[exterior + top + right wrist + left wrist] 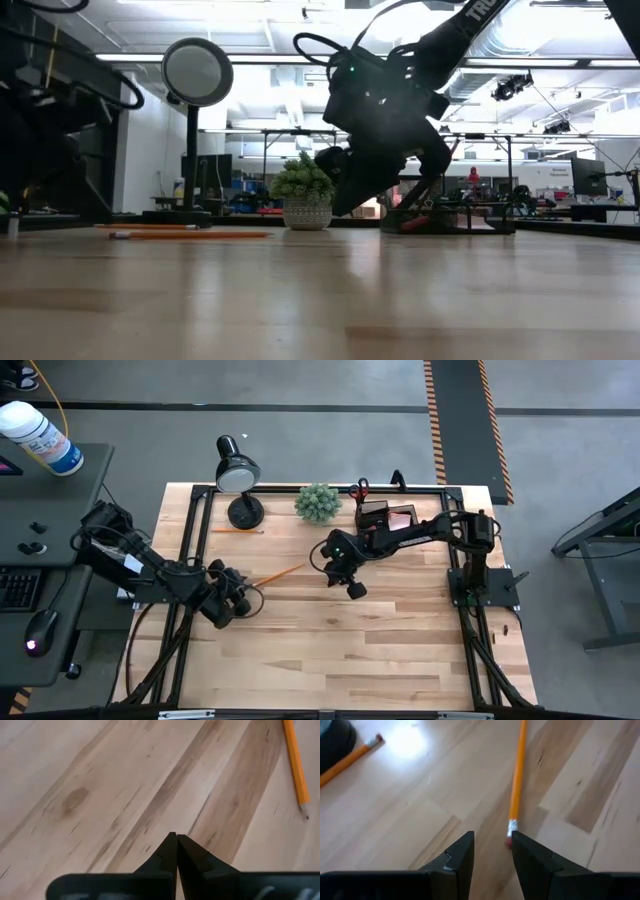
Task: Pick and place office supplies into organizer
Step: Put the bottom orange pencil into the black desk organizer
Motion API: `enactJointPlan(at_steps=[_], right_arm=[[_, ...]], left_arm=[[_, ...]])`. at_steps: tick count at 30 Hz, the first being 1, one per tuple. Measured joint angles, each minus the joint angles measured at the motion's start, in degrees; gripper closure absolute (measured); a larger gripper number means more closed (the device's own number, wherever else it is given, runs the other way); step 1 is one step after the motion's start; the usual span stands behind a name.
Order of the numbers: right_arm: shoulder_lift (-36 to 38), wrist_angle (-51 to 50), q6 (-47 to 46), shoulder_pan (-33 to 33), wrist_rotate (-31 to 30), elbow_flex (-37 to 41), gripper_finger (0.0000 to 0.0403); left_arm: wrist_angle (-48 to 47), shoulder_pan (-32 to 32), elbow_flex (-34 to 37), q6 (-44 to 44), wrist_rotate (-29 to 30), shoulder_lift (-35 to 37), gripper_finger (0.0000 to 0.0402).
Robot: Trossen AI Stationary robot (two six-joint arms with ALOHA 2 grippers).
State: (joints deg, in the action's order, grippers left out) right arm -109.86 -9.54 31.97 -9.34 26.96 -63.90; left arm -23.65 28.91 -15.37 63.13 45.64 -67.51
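An orange pencil (278,573) lies flat on the wooden table (330,660), slanting from near my left gripper (234,600) toward my right one. In the left wrist view my left gripper (492,837) is open. The pencil's (517,775) eraser end (510,834) lies just ahead of one fingertip (520,840), and no touch shows. My right gripper (176,837) is shut on nothing and hangs over the table's middle (354,589), with the pencil's point (303,812) off to its side. A second pencil (237,531) lies by the lamp base. The black organizer (385,516) stands at the far edge, red scissors (360,488) beside it.
A black desk lamp (238,475) and a green plant ball (318,502) stand along the far edge, left of the organizer. In the low view the second pencil (150,226) lies in front of the lamp base (190,215). Bare wood stretches across the near half of the table.
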Motion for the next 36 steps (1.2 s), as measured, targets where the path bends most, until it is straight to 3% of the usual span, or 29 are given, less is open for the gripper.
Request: enactJointPlan(at_steps=[10, 17, 36], right_arm=[[0.0, 0.6, 0.1, 0.0, 0.0, 0.0, 0.0402], [0.0, 0.7, 0.1, 0.0, 0.0, 0.0, 0.0402], [0.0, 1.7, 0.1, 0.0, 0.0, 0.0, 0.0402]], left_arm=[[5.3, 0.0, 2.8, 0.2, -1.2, 0.0, 0.0284], [10.9, 0.0, 4.0, -4.3, -1.1, 0.0, 0.0284], [14.9, 0.0, 6.2, -4.3, 0.4, 0.0, 0.0284]])
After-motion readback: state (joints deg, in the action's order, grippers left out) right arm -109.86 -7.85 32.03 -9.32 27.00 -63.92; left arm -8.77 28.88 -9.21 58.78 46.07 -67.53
